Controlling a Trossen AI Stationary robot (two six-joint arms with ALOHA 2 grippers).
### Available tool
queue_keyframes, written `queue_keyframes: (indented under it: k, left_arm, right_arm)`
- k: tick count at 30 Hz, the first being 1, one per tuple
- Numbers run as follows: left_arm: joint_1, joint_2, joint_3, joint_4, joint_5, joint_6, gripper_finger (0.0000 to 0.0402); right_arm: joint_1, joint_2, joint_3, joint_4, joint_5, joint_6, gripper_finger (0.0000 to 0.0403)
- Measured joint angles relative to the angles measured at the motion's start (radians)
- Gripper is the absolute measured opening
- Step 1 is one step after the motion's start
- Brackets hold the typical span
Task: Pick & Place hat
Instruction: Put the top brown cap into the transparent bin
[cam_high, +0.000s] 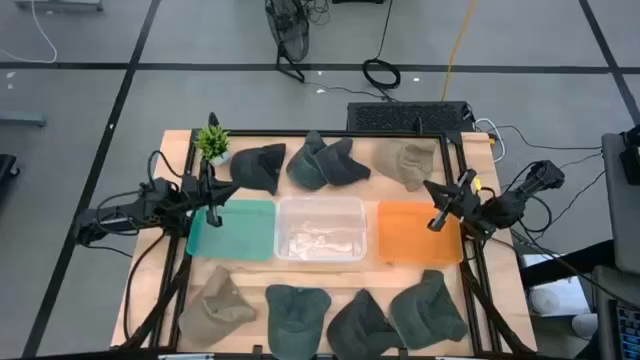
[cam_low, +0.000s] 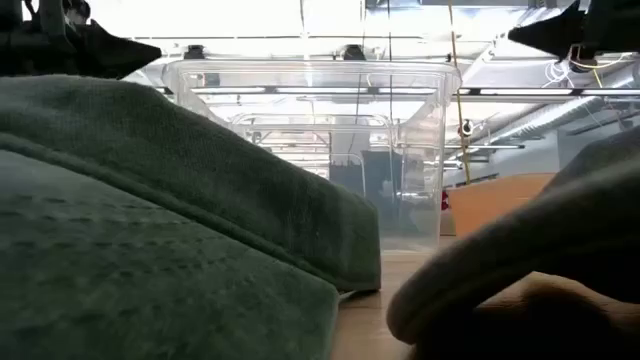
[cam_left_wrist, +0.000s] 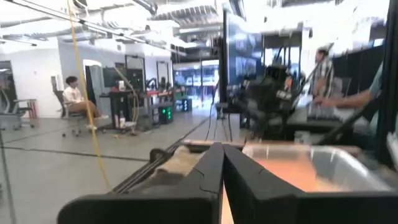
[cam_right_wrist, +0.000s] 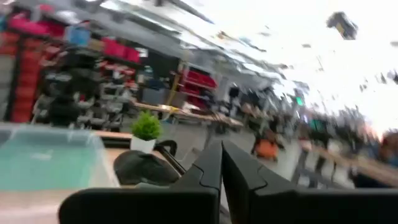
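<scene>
No text, label, brand, number or sign can be read in any view.

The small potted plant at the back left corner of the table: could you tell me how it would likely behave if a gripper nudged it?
The potted plant looks tall for its small white pot, so it would probably tip rather than slide. It seems light, so even a gentle push may move it. Its leafy top would likely bend, giving a poor hold.
</scene>
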Motion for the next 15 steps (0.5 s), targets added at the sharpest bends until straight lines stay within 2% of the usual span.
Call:
queue_keyframes:
  k: [5,11,15]
  left_arm:
    - [0.0,0.0,0.0,0.005,0.019,-0.074,0.0019]
    - [0.0,0.033,-0.001,0.009,0.047,-0.133,0.002]
    - [0.0,0.105,0.002,0.071,0.076,-0.145,0.0021]
  right_arm:
    - [0.0,0.005,0.0,-0.078,0.124,0.073,0.0013]
    - [0.0,0.022,0.0,-0.085,0.123,0.193,0.0076]
    - [0.0,0.022,0.005,-0.081,0.124,0.236,0.0102]
